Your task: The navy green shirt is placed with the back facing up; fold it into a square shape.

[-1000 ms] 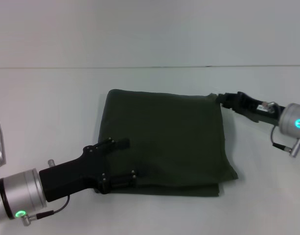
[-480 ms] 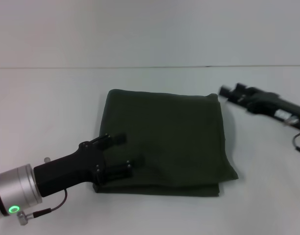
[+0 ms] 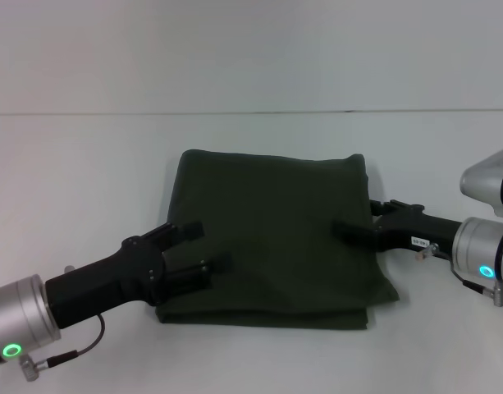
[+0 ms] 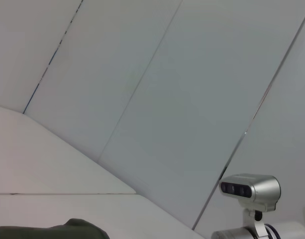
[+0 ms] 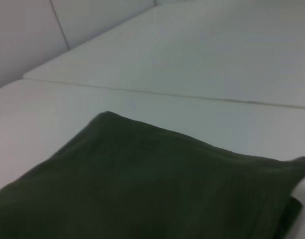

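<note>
Over the navy green shirt (image 3: pixel 272 234), left gripper (image 3: pixel 210 249) and right gripper (image 3: pixel 340 226) are hovering released; edges need squaring gently.

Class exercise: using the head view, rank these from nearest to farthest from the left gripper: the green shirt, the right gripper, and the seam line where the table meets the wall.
1. The navy green shirt: directly under the left gripper, at the shirt's left edge.
2. The right gripper: across the shirt, over its right side.
3. The table seam line: well behind the shirt.
</note>
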`<action>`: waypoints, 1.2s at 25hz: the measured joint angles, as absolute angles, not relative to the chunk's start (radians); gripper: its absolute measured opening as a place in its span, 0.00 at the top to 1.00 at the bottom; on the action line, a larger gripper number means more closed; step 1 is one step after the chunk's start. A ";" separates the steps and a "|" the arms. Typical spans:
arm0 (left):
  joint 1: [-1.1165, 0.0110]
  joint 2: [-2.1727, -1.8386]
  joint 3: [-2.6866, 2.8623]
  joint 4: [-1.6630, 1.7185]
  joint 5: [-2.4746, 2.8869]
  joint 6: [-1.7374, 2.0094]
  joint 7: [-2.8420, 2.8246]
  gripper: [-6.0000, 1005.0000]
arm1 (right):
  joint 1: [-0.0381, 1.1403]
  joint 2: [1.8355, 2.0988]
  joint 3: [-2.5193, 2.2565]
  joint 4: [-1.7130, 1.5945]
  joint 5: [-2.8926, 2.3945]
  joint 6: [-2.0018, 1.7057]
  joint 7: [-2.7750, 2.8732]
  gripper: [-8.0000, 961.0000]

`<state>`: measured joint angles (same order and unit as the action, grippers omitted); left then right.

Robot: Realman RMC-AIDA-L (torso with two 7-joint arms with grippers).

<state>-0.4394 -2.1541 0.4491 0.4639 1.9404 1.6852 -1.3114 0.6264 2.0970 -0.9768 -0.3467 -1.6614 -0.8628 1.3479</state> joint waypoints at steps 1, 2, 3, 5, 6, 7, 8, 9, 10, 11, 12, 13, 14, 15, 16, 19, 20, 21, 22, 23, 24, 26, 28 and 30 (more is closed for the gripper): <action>-0.438 -2.154 0.449 0.466 1.940 1.687 -1.314 0.05 | 0.623 2.097 -0.977 -0.346 -1.660 -0.855 1.351 0.07; -0.438 -2.154 0.448 0.467 1.940 1.688 -1.316 0.05 | 0.621 2.096 -0.976 -0.345 -1.659 -0.852 1.352 0.07; -0.438 -2.154 0.448 0.468 1.940 1.689 -1.317 0.05 | 0.619 2.095 -0.975 -0.345 -1.657 -0.849 1.353 0.07; -0.438 -2.154 0.448 0.468 1.940 1.691 -1.317 0.05 | 0.614 2.094 -0.972 -0.345 -1.655 -0.850 1.354 0.07; -0.437 -2.154 0.448 0.468 1.940 1.691 -1.318 0.05 | 0.609 2.094 -0.971 -0.348 -1.652 -0.856 1.354 0.07; -0.437 -2.154 0.448 0.468 1.940 1.691 -1.320 0.05 | 0.605 2.094 -0.970 -0.352 -1.649 -0.862 1.354 0.07; -0.437 -2.154 0.448 0.468 1.940 1.691 -1.324 0.05 | 0.599 2.093 -0.968 -0.360 -1.645 -0.878 1.354 0.07; -0.437 -2.154 0.448 0.469 1.940 1.691 -1.330 0.05 | 0.592 2.091 -0.965 -0.368 -1.641 -0.894 1.354 0.07; -0.437 -2.154 0.448 0.471 1.940 1.692 -1.338 0.05 | 0.578 2.090 -0.956 -0.386 -1.638 -0.931 1.353 0.07; -0.437 -2.153 0.448 0.473 1.940 1.693 -1.347 0.05 | 0.559 2.090 -0.943 -0.409 -1.636 -0.980 1.347 0.07; -0.436 -2.151 0.448 0.479 1.941 1.698 -1.361 0.05 | 0.537 2.090 -0.928 -0.433 -1.636 -1.027 1.338 0.07; -0.435 -2.148 0.448 0.485 1.942 1.704 -1.374 0.05 | 0.514 2.090 -0.912 -0.458 -1.636 -1.090 1.316 0.07; -0.434 -2.145 0.448 0.491 1.944 1.713 -1.383 0.05 | 0.492 2.090 -0.897 -0.477 -1.635 -1.152 1.287 0.07; -0.433 -2.142 0.448 0.498 1.948 1.724 -1.390 0.05 | 0.476 2.090 -0.887 -0.487 -1.636 -1.203 1.259 0.07; -0.431 -2.137 0.448 0.508 1.959 1.741 -1.393 0.05 | 0.458 2.089 -0.874 -0.497 -1.635 -1.269 1.220 0.07; -0.419 -2.130 0.450 0.550 2.009 1.789 -1.372 0.05 | 0.404 2.087 -0.857 -0.497 -1.642 -1.424 1.067 0.07; -0.411 -2.130 0.450 0.567 2.024 1.803 -1.349 0.05 | 0.384 2.088 -0.858 -0.492 -1.645 -1.456 1.013 0.07; -0.402 -2.130 0.451 0.581 2.036 1.813 -1.320 0.05 | 0.369 2.089 -0.861 -0.483 -1.648 -1.476 0.964 0.07; -0.389 -2.132 0.453 0.595 2.047 1.819 -1.279 0.05 | 0.351 2.090 -0.863 -0.470 -1.653 -1.491 0.907 0.07; -0.377 -2.135 0.454 0.605 2.053 1.820 -1.238 0.05 | 0.336 2.092 -0.864 -0.452 -1.658 -1.499 0.843 0.07; -0.361 -2.141 0.457 0.613 2.063 1.820 -1.182 0.05 | 0.322 2.093 -0.864 -0.432 -1.661 -1.503 0.784 0.07; -0.336 -2.153 0.457 0.619 2.083 1.807 -1.088 0.05 | 0.303 2.093 -0.859 -0.383 -1.663 -1.500 0.695 0.07; -0.315 -2.161 0.454 0.612 2.106 1.770 -1.025 0.05 | 0.288 2.091 -0.855 -0.343 -1.663 -1.485 0.638 0.07; -0.304 -2.163 0.445 0.599 2.113 1.737 -1.011 0.05 | 0.276 2.091 -0.855 -0.327 -1.663 -1.471 0.616 0.07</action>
